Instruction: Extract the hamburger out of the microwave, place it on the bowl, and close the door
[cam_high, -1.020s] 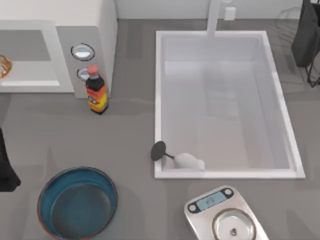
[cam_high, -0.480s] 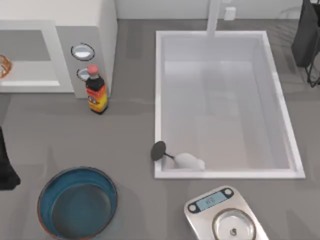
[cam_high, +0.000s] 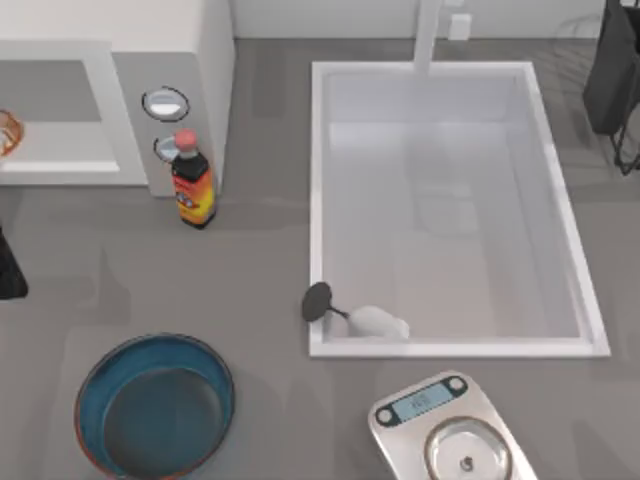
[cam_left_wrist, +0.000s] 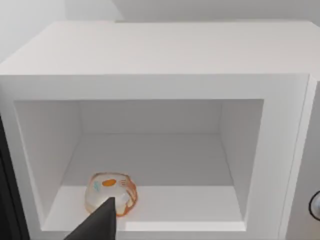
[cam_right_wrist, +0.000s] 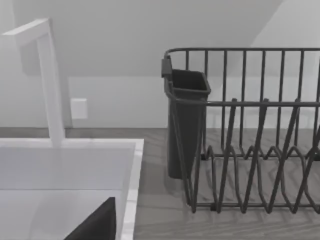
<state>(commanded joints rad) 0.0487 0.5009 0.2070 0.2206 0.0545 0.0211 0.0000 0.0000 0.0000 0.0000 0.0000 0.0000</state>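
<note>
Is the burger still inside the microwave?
Yes. The hamburger sits on the floor of the open microwave, near the front edge. The bowl on the table holds nothing yet.

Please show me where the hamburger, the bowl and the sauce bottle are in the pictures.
hamburger (cam_left_wrist: 111, 193): left wrist view, on its domed top, inside the microwave.
bowl (cam_high: 155, 412): top view, on its dark teal inside.
sauce bottle (cam_high: 192, 188): top view, on its orange label.

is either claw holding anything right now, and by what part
Nothing is held: the hamburger sits untouched inside the microwave, ahead of the left claw.
</note>
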